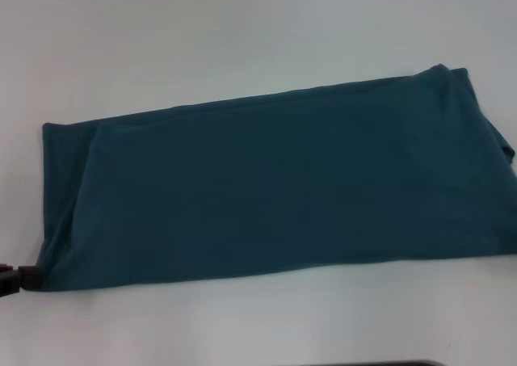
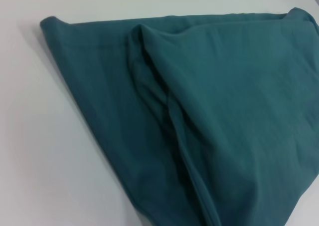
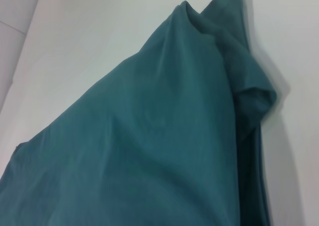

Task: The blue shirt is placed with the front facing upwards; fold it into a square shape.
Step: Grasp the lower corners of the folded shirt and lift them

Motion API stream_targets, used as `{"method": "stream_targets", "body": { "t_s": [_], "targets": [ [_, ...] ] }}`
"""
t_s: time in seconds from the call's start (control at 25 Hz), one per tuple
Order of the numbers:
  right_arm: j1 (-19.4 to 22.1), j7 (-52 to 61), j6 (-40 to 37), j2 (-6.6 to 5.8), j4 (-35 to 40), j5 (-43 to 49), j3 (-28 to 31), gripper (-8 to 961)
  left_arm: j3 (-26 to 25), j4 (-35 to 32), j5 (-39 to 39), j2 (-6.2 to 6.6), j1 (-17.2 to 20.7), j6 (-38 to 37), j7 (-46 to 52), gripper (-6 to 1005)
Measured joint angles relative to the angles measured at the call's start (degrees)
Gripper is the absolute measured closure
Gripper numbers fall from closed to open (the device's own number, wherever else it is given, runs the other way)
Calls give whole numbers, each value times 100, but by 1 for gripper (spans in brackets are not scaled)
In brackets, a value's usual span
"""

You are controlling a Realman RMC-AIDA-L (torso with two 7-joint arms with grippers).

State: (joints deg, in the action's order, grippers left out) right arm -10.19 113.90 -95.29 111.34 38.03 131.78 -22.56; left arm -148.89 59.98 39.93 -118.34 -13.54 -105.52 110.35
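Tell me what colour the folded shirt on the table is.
The blue shirt is a plain dark teal-blue with no print showing, seen best in the head view.

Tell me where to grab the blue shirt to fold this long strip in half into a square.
Probably grip the blue shirt at its left short end, at both corners, coming in from the robot's left. It lies as a long band across the white table, so carrying that end over to the right end should make a square. The left gripper is already at the near left corner.

left hand (image 1: 14,279): only a dark tip shows at the head view's left edge, low down | fingers: cannot be made out | right hand: out of view
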Motion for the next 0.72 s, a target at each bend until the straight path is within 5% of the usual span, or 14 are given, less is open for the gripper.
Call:
{"method": "stream_targets", "body": {
  "t_s": [0.72],
  "targets": [
    [144, -3, -393, -72, 52, 138, 227, 947, -188, 35, -3, 80, -9, -329, -21, 998]
  ]
}}
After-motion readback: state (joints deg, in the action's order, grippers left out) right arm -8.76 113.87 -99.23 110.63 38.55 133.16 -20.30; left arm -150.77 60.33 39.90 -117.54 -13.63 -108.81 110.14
